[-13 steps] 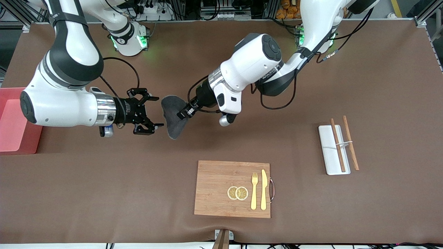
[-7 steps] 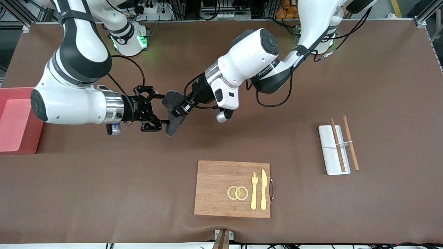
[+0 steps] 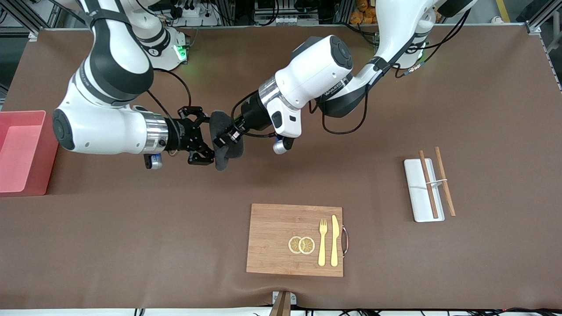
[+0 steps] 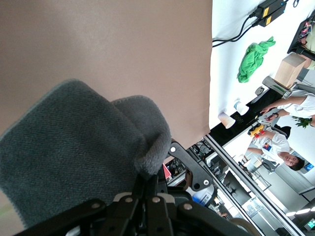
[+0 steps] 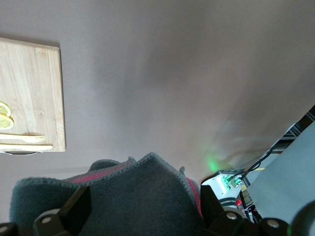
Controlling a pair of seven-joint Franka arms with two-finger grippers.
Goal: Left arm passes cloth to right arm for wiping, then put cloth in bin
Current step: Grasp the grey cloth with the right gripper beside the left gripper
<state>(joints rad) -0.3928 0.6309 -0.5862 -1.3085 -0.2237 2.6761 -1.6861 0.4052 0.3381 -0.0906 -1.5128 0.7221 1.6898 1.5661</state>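
The dark grey cloth (image 3: 221, 142) hangs in the air over the brown table, between the two grippers. My left gripper (image 3: 225, 138) is shut on one side of it; in the left wrist view the shut gripper (image 4: 150, 181) pinches the cloth's fold (image 4: 74, 147). My right gripper (image 3: 208, 139) is open, with its two fingers on either side of the cloth's free edge. In the right wrist view the cloth (image 5: 133, 194), with its pinkish edge, fills the gap of the open right gripper (image 5: 142, 209). The salmon-pink bin (image 3: 21, 151) stands at the right arm's end of the table.
A wooden cutting board (image 3: 274, 239) with lemon slices (image 3: 301, 245), a fork and a knife lies near the front camera. A white tray (image 3: 419, 191) with chopsticks lies toward the left arm's end.
My right gripper has moved toward the cloth until its open fingers straddle it. My left gripper has carried the cloth a little toward the right arm.
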